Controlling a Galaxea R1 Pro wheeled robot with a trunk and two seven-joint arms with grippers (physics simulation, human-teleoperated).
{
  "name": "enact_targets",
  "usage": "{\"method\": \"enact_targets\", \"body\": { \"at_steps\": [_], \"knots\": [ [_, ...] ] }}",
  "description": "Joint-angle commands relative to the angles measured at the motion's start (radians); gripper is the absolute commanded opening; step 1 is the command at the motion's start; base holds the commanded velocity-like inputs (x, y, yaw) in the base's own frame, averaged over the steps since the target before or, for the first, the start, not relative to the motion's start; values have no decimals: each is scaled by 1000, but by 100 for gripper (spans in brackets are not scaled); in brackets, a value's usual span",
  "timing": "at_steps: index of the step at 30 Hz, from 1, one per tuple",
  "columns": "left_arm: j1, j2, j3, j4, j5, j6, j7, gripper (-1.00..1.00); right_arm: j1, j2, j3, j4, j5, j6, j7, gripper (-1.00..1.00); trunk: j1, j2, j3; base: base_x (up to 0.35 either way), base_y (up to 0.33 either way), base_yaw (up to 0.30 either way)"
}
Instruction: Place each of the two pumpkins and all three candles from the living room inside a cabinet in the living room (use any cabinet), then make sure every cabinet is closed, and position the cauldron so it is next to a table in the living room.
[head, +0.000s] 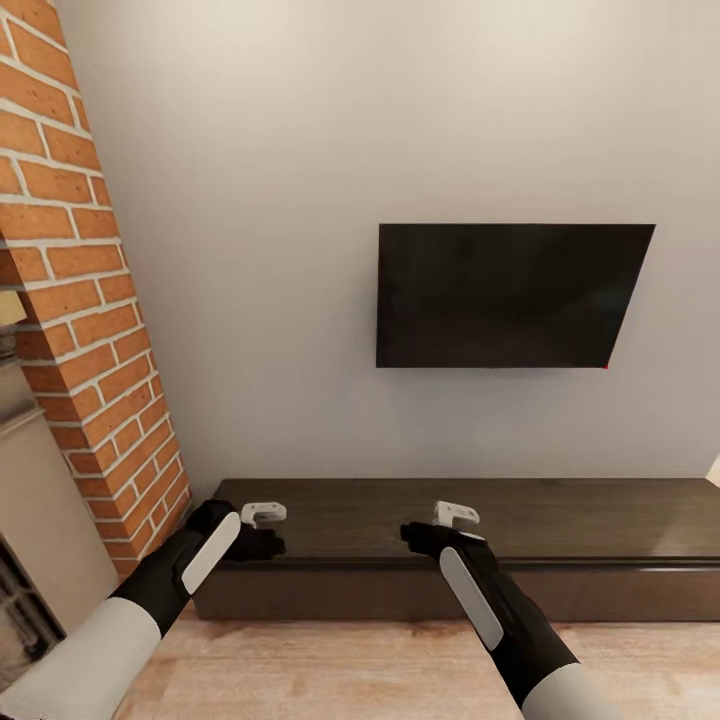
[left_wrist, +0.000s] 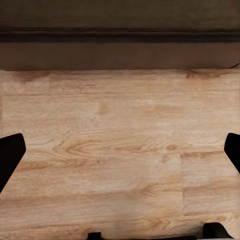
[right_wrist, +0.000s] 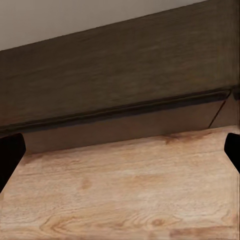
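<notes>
Directly ahead, my long low dark brown wooden cabinet (head: 480, 545) stands closed.
Both hands, left hand (head: 262, 528) and right hand (head: 440, 527), hover spread wide, holding nothing.

Low cabinet (head: 470, 545) against the wall (head: 280, 200), on the floor (head: 350, 670), with a television (head: 505, 295) mounted above. Brick column (head: 90, 290) to its left. Both arms held out before its front edge, left gripper (head: 265, 515) and right gripper (head: 455, 515) apart.
</notes>
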Motion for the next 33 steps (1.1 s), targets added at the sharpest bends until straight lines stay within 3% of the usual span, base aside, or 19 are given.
{"method": "enact_targets", "body": {
  "at_steps": [1, 4, 9, 13, 16, 17, 19, 20, 21, 24, 27, 33],
  "knots": [
    [-1, 1, -4, 17, 11, -22, 8, 100, 3, -6, 0, 0, -10, 1, -10, 100, 0, -1, -2, 0, 0, 0],
    [1, 5, -6, 138, 11, -100, 1, 100, 54, -32, -7, 4, -8, -3, -10, 100, 0, -1, -2, 0, 0, 0],
    [8, 9, -11, 241, 8, -172, -2, 100, 137, -50, -12, 8, -5, -14, -10, 100, 0, -1, -2, 0, 0, 0],
    [11, 10, -16, 327, 5, -253, -4, 100, 198, -68, -11, 44, -4, -65, -10, 100, -15, 27, 11, 0, 0, 0],
    [14, 8, -20, 434, 3, -337, -16, 100, 222, -78, -9, 129, -4, -137, -10, 100, -27, 48, 20, 0, 0, 0],
    [21, 6, -25, 500, 2, -402, -34, 100, 228, -79, -8, 188, -5, -175, -10, 100, -30, 55, 24, 0, 0, 0],
    [30, 4, -37, 566, 1, -466, -59, 100, 232, -81, -6, 254, -5, -217, -10, 100, -38, 69, 30, 0, 0, 0],
    [37, 4, -46, 595, 1, -495, -73, 100, 233, -81, -5, 287, -5, -240, -9, 100, -42, 76, 33, 0, 0, 0],
    [67, 2, -83, 657, 1, -561, -107, 100, 236, -80, -2, 381, -5, -306, -9, 100, -46, 83, 36, 0, 0, 0],
    [124, 2, -125, 696, 2, -623, -131, 100, 238, -79, 0, 465, -5, -358, -9, 100, -57, 104, 45, 0, 0, 0],
    [172, 1, -145, 715, 1, -689, -140, 100, 239, -76, 1, 510, -6, -380, -8, 100, -69, 125, 55, 0, 0, 0],
    [255, 0, -156, 727, 1, -755, -146, 100, 240, -71, 4, 590, -6, -416, -8, 100, -92, 167, 74, 0, 0, 0]
  ]
}}
